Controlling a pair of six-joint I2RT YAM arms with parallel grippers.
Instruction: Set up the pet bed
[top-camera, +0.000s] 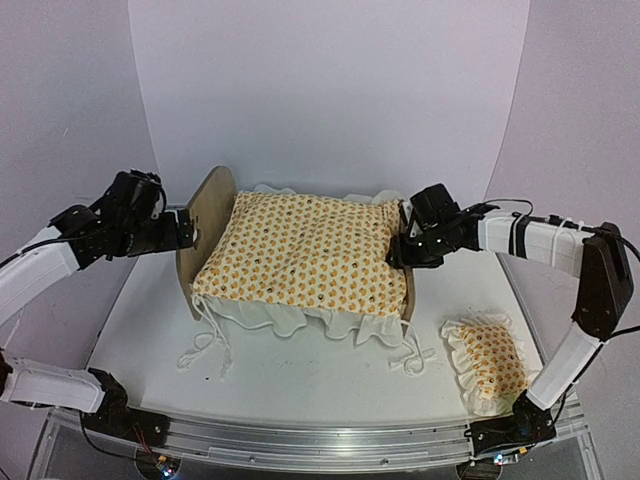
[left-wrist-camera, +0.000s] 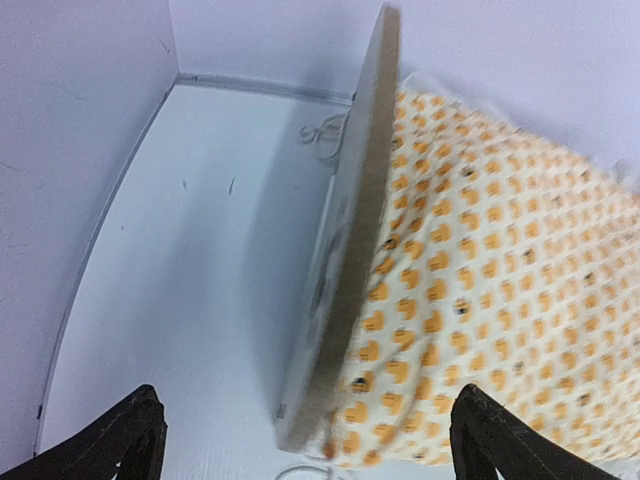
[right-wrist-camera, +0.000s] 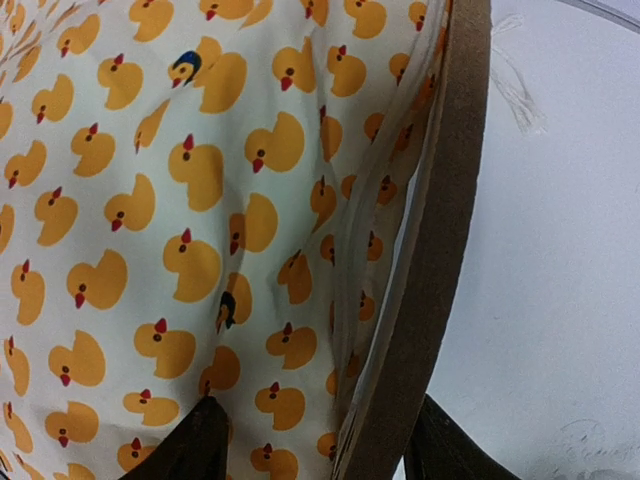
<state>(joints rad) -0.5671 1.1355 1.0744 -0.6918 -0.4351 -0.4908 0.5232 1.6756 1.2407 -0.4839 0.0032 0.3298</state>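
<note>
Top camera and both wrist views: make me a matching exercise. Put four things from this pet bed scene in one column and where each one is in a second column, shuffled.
Things
1. duck-print quilt
2. ruffled pillow
3. left gripper
4. right end board

Places
A. between the fingers of the right gripper
B. spread over the pet bed
C. lying on the table, right of the bed
D. wide open, astride the left end board

Pairs: 1-B, 2-C, 3-D, 4-A
</note>
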